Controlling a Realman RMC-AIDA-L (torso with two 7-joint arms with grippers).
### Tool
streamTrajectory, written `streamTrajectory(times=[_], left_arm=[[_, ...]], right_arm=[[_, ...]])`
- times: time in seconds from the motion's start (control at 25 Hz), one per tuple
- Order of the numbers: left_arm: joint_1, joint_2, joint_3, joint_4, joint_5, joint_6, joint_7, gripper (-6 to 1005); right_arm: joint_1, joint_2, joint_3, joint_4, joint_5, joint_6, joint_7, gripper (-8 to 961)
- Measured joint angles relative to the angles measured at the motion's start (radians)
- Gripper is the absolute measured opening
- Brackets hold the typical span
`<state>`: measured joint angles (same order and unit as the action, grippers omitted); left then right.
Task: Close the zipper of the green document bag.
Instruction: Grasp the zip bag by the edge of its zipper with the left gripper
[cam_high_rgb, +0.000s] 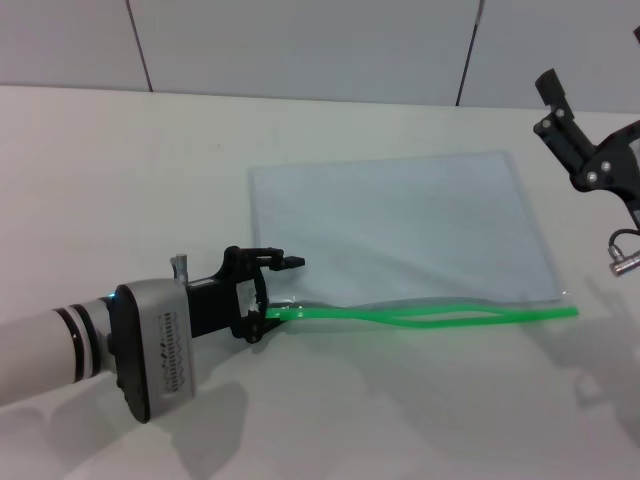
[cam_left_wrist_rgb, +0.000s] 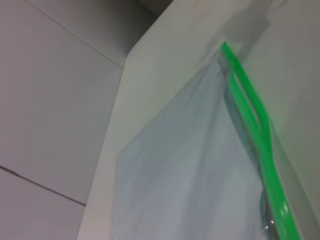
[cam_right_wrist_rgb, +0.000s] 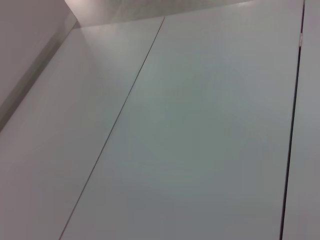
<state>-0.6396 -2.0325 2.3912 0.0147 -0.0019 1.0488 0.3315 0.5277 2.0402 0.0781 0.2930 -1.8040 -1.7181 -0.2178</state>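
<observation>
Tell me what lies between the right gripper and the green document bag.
Nothing: in the head view only bare white table separates the raised right gripper from the green document bag. The left gripper sits at the zipper end.

a plain white table (cam_high_rgb: 120, 180) runs back to a pale panelled wall (cam_high_rgb: 300, 40).

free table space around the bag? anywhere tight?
Bare table left of the green document bag and behind the left claw; also in front of the zipper. Tight at the zipper's left end, where the left claw sits. Right claw hangs beyond the bag's right edge.
</observation>
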Motion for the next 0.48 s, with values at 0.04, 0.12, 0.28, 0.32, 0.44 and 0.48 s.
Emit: streamTrajectory(times=[0.04, 0.12, 0.28, 0.32, 0.44, 0.48], left_arm=[[0.001, 0.0, 0.0, 0.002, 0.0, -0.001, 0.003, 626], [0.002, -0.001, -0.004, 0.006, -0.003, -0.003, 0.012, 543], [0.007, -0.002, -0.012, 0.01, -0.007, -0.003, 0.035, 368], [0.007, -0.003, -0.013, 0.012, -0.007, -0.003, 0.043, 322], [0.011, -0.002, -0.014, 0.02, -0.01, -0.003, 0.078, 212], [0.013, -0.002, -0.014, 0.022, -0.014, -0.003, 0.09, 193]], right_arm=[[0.0, 0.0, -0.002, 0.0, 0.0, 0.0, 0.0, 879], [0.0, 0.0, -0.005, 0.0, 0.0, 0.0, 0.0, 879], [0.002, -0.002, -0.02, -0.001, 0.0, 0.0, 0.0, 879], [0.002, -0.002, -0.022, -0.002, 0.0, 0.0, 0.0, 879], [0.003, -0.002, -0.024, -0.002, 0.0, 0.0, 0.0, 879], [0.003, -0.002, -0.024, -0.002, 0.0, 0.0, 0.0, 879]])
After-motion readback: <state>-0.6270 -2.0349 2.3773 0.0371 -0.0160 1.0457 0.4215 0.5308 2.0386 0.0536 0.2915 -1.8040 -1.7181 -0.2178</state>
